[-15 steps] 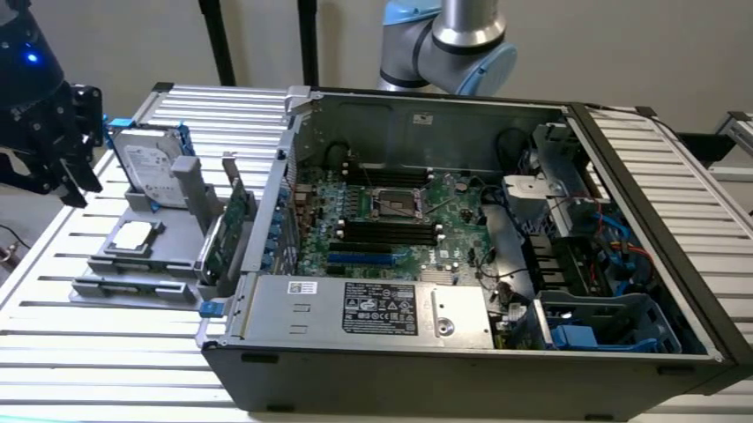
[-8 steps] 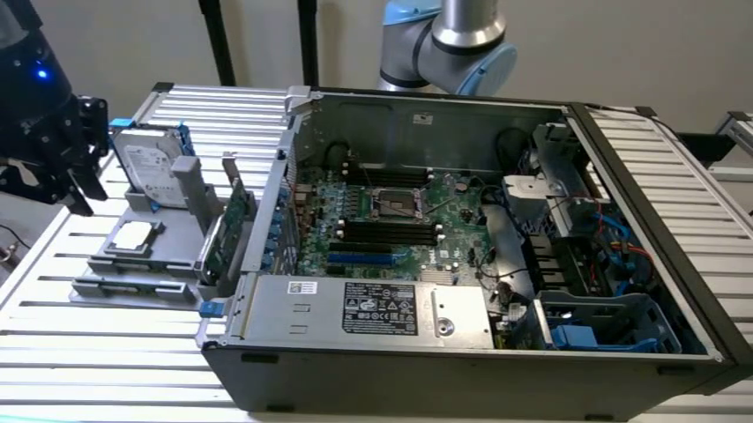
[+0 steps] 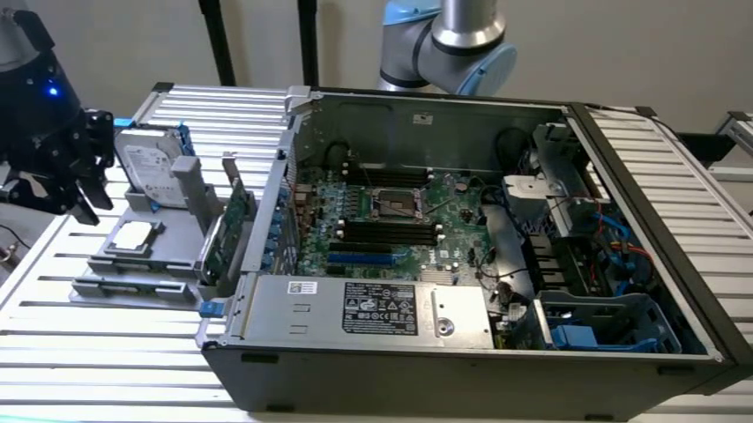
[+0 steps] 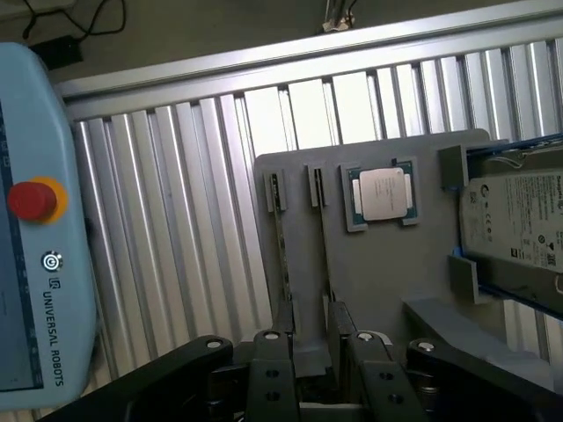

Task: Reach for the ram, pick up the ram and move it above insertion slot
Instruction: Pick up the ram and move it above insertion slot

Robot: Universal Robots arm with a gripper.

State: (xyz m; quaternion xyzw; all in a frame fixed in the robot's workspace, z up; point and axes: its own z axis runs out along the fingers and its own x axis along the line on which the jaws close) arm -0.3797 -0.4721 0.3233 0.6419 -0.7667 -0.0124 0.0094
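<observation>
Ram (image 4: 324, 255) standing on edge in a narrow slot of the gray tray (image 4: 378, 272), just beside the tray's CPU chip (image 4: 382, 193). Hard drive (image 4: 515, 224) on the same tray. Gripper (image 4: 317, 345) hanging above the tray, part open, holding nothing. Open computer case (image 3: 447, 379) beside the tray.

One open computer case (image 3: 471, 370); one hard drive (image 4: 515, 220); one processor chip (image 4: 383, 193); one grey holder tray (image 4: 378, 281); two green boards (image 3: 239, 216) on edge; one teach pendant (image 4: 35, 264), one red button (image 4: 32, 200); one gripper (image 4: 312, 347).
</observation>
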